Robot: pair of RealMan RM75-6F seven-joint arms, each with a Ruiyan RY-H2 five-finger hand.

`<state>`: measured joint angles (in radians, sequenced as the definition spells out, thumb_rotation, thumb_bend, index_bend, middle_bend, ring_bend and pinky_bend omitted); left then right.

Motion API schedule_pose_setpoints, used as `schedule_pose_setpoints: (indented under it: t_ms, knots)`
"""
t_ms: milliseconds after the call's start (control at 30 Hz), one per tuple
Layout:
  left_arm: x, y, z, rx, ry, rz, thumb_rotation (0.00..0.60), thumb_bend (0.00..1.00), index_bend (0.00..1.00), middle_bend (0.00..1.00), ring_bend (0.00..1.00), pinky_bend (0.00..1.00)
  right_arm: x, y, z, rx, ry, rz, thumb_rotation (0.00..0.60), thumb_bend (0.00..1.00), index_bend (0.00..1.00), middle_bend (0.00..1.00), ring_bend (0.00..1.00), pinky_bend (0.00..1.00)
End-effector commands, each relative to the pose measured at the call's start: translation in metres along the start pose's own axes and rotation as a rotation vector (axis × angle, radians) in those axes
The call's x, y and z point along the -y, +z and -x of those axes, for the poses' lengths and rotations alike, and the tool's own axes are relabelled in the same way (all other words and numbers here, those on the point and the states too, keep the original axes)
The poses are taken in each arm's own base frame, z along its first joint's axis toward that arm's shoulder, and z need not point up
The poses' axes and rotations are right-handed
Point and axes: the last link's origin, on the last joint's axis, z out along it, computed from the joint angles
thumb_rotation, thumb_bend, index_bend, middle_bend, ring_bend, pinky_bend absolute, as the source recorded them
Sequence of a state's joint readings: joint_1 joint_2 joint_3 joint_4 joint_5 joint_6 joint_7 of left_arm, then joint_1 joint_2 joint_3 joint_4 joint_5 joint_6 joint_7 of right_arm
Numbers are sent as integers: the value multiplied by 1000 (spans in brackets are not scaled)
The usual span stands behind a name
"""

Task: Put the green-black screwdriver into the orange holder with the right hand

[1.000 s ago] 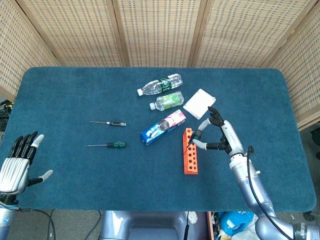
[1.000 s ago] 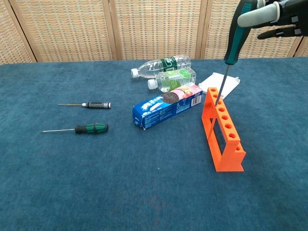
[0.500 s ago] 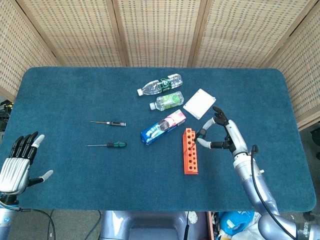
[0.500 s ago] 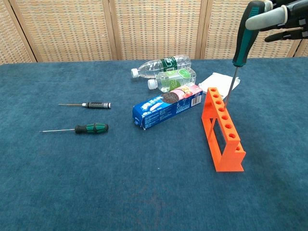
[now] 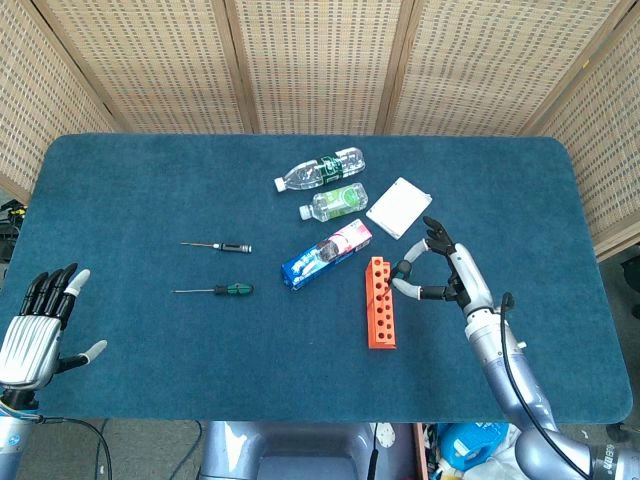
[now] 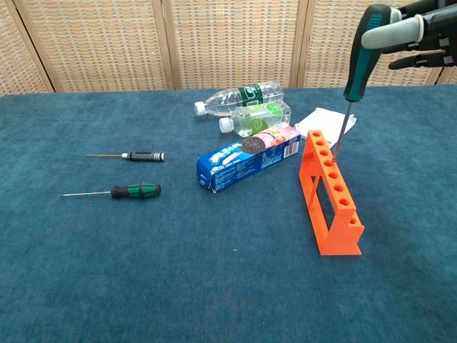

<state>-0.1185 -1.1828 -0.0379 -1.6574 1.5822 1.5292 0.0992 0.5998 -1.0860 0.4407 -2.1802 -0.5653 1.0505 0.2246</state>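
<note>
We see the green-black screwdriver (image 6: 356, 61) held nearly upright above the far end of the orange holder (image 6: 330, 194), handle up, shaft pointing down. Its tip sits at the holder's right edge near the second hole from the far end; we cannot tell whether the tip is inside a hole or just beside the rack. The right hand (image 5: 443, 276) pinches the handle top between thumb and a finger, with the other fingers spread outward. In the chest view only the fingers (image 6: 398, 30) of that hand show at the top right corner.

The holder stands on the blue table (image 5: 150, 200), long axis running away from the robot, with a row of round holes along the top. Just left of it lies a blue cookie box (image 6: 248, 156), angled. Behind the box we see two clear plastic bottles on their sides, one with a dark green label (image 6: 239, 97) and one with a light green label (image 6: 257, 116), with a small gap between them. A white flat box (image 5: 397, 207) lies right of the bottles, beyond the holder.

Well to the left lie two more screwdrivers, apart from each other: a black-handled one (image 6: 128, 156) farther back and another green-black-handled one (image 6: 114, 191) nearer.

The left hand (image 5: 38, 330) hovers at the near left table edge, fingers extended and apart, holding nothing.
</note>
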Motion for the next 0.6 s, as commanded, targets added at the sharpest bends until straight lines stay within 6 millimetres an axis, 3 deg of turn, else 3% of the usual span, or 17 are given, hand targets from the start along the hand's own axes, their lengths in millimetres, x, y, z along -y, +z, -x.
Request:
schedule_pose_setpoints:
  t_ms: [33,600]
  knots:
    - [0,0,0,-1,0,-1,600,0,0,0,0,0,1,0,1,0,2,-5,600,198,667,0,0,0]
    - [1,0,-1,-3,-3,-2,600,0,0,0,0,0,11,-4,4,0,-6,-28,600,198,667,0,0,0]
